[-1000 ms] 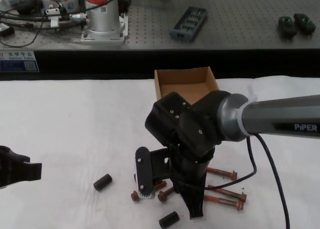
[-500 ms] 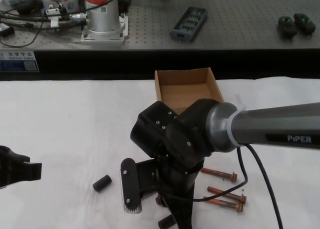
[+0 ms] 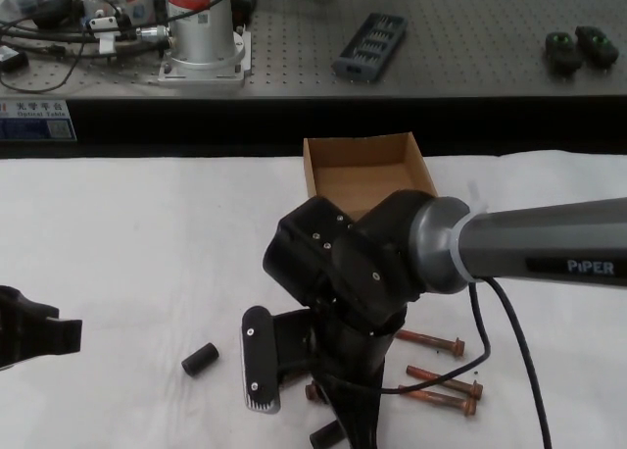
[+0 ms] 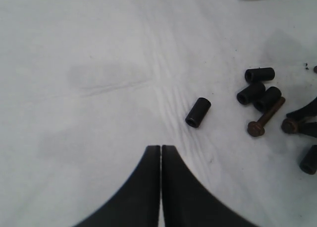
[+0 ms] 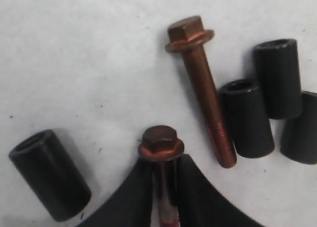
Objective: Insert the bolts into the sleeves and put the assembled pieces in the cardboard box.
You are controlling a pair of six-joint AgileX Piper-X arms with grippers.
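While the left jaws stay pressed together, the right jaws, pinching a bolt [image 5: 160, 148], have shifted slightly.

Open brown cardboard box [image 3: 358, 153], upright just above the centre of the high view. Three rusty bolts [image 3: 432, 342] flat at lower right of centre, near one another, heads toward the right. Lone black sleeve [image 3: 200, 359] on its side at lower left, well apart from them. In the right wrist view, one hex-head bolt [image 5: 161, 143], shank pinched between the fingers of the right gripper [image 5: 166, 163]; second bolt [image 5: 200, 88] flat, just beside three clustered sleeves [image 5: 246, 119]; another sleeve [image 5: 49, 175] off on its own.
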